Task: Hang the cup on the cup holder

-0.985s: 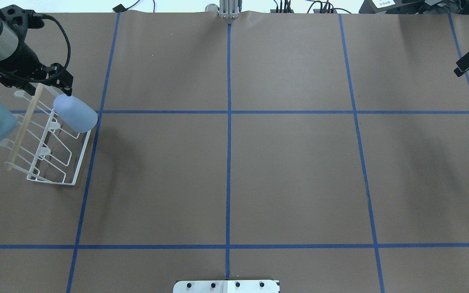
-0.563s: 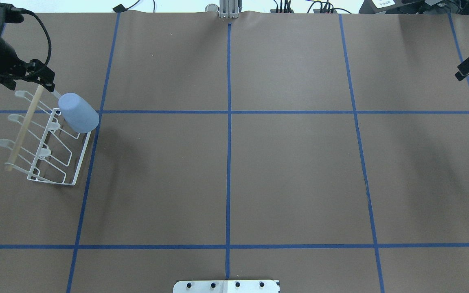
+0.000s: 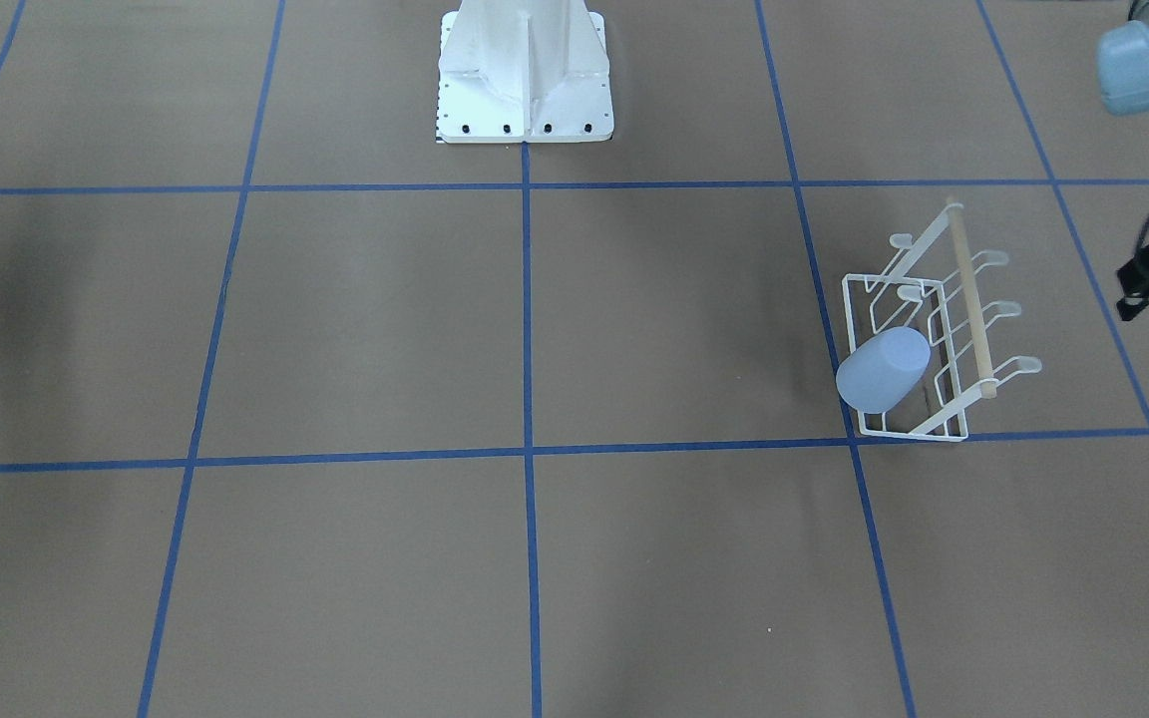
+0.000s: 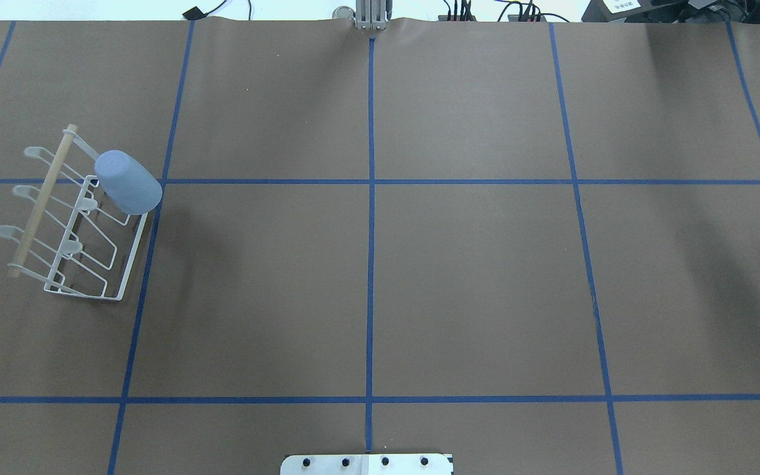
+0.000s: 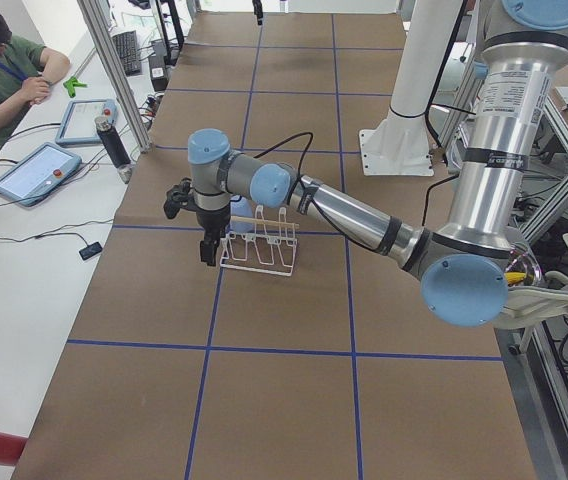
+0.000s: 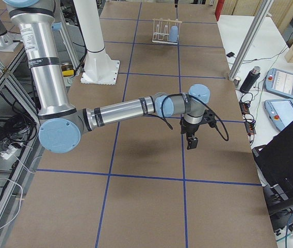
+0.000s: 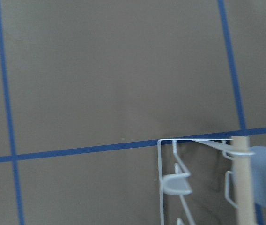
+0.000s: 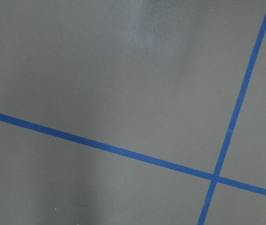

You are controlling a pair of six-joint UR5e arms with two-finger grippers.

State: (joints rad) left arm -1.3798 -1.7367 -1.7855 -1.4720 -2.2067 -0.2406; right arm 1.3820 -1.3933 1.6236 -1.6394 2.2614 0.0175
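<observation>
Grey-and-blue left arm reaches out, left gripper (image 5: 206, 255) pointing down beside cup holder (image 4: 41, 203), jaws open | cup (image 4: 128, 181) inverted on end prong, axis tilted | right gripper (image 6: 190, 143) likewise open.

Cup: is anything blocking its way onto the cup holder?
Nothing visible does. The cup already hangs on an end prong of the cup holder, and the left tool is off to the side, apart from both.
</observation>
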